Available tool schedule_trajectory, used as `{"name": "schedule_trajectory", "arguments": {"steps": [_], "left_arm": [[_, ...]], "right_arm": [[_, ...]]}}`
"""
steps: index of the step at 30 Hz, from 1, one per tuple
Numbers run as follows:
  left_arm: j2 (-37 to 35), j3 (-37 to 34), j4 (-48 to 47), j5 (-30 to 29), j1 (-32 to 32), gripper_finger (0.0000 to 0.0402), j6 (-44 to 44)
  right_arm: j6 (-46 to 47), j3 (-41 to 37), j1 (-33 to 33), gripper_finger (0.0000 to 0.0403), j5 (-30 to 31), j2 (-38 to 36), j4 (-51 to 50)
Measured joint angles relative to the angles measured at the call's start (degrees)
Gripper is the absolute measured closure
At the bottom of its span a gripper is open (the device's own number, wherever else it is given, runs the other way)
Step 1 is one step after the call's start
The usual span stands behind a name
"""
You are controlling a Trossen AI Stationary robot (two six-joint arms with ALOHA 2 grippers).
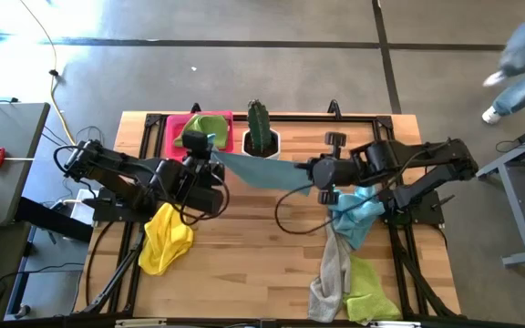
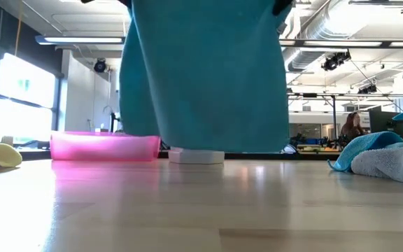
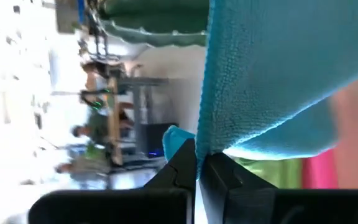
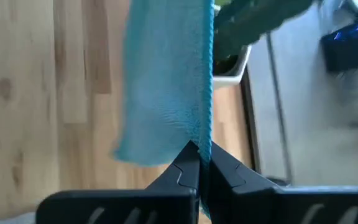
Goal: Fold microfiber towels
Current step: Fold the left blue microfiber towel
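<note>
A light blue towel (image 1: 262, 171) is stretched between my two grippers above the table's middle. In the low view it hangs as a broad sheet (image 2: 205, 77), its lower edge clear of the tabletop. My left gripper (image 1: 215, 157) is shut on its left end and my right gripper (image 1: 313, 173) on its right end. A yellow towel (image 1: 165, 239) lies crumpled at the left. A second blue towel (image 1: 358, 214), a grey towel (image 1: 331, 273) and a lime green towel (image 1: 372, 287) lie heaped at the right. Another lime green towel (image 1: 203, 128) lies in the pink tray (image 1: 173, 137). My left gripper pinches the towel's upper edge (image 3: 201, 140) at its left end between its two fingers, which come level from the table's left. The towel hangs below the hold. My right gripper pinches the upper edge (image 4: 205, 134) at its right end between its two fingers, coming slanted down from the table's right. The edge runs nearly straight between the two holds.
A cactus in a white pot (image 1: 261, 137) stands at the far edge right behind the hanging towel, next to the pink tray. Bare wood (image 1: 253, 255) lies at the near middle. A person (image 1: 522, 73) walks on the floor beyond the table's right.
</note>
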Motion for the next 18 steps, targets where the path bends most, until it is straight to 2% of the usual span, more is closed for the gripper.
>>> {"name": "schedule_trajectory", "arguments": {"steps": [2,5,7,13,18], "left_arm": [[0.0,0.01,0.08,6.24,-0.45,0.0401,-6.35],[1.47,0.05,1.6,23.5,-1.95,0.0401,-18.39],[3.75,-0.01,2.87,31.22,-4.25,0.0401,-22.63],[13.69,0.01,8.03,40.86,-13.1,0.0401,-23.34],[21.32,-0.01,9.87,42.94,-16.69,0.0401,-23.61]], "right_arm": [[3.39,-2.2,0.4,0.0403,-3.3,0.24,-0.14],[9.03,-8.81,2.9,0.0403,-9.52,1.23,0.86],[11.96,-14.02,5.32,0.0403,-13.14,2.05,3.98],[18.05,-24.32,13.29,0.0403,-20.08,4.89,17.98],[21.86,-25.84,17.33,0.0403,-23.71,9.3,20.0]]}}
